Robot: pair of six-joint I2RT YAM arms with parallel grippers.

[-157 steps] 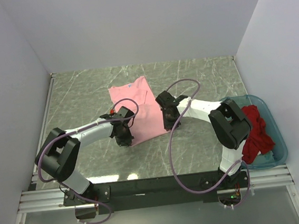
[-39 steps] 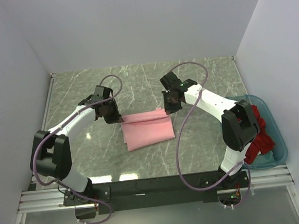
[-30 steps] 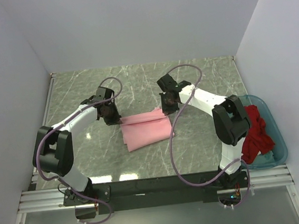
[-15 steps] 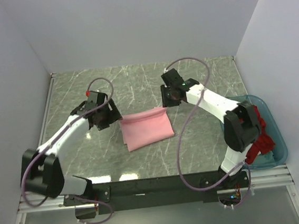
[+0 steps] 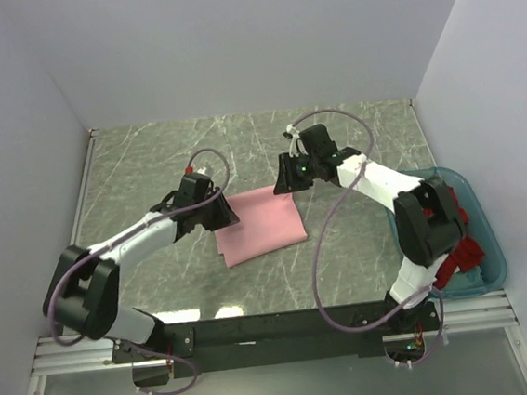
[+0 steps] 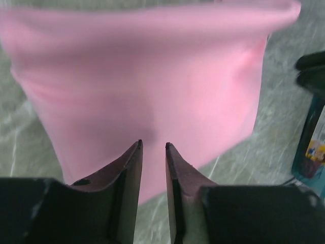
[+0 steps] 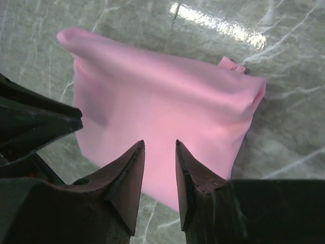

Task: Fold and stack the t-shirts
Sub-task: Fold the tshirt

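- Two t-shirts are in view: one pink, one red.
- The pink t-shirt (image 5: 258, 221) lies folded into a rough rectangle, flat on the green marbled table (image 5: 139, 163), about midway between the two arms. It is the only shirt on the table.
- In the right wrist view a small nub of pink cloth sticks out at one corner of the fold.
- The red t-shirt (image 5: 463, 253) is crumpled and unfolded inside the single teal tub (image 5: 489, 236), which sits at the right edge of the table, well apart from the pink one. The right arm's elbow covers part of it.
- The two grippers both reach toward the pink t-shirt.
- The left gripper (image 6: 153, 146) is at the shirt's left edge. Its two fingers (image 6: 129, 173) stand a narrow gap apart with nothing between them, and pink cloth shows beyond the tips.
- The right gripper (image 7: 160, 145) is at the shirt's far right corner. Its two fingers (image 7: 127, 178) are likewise slightly apart and hold nothing.
- From the overhead view I cannot tell whether either gripper touches the cloth.
- The left gripper's dark body shows at the left edge of the right wrist view, just beside the fold.
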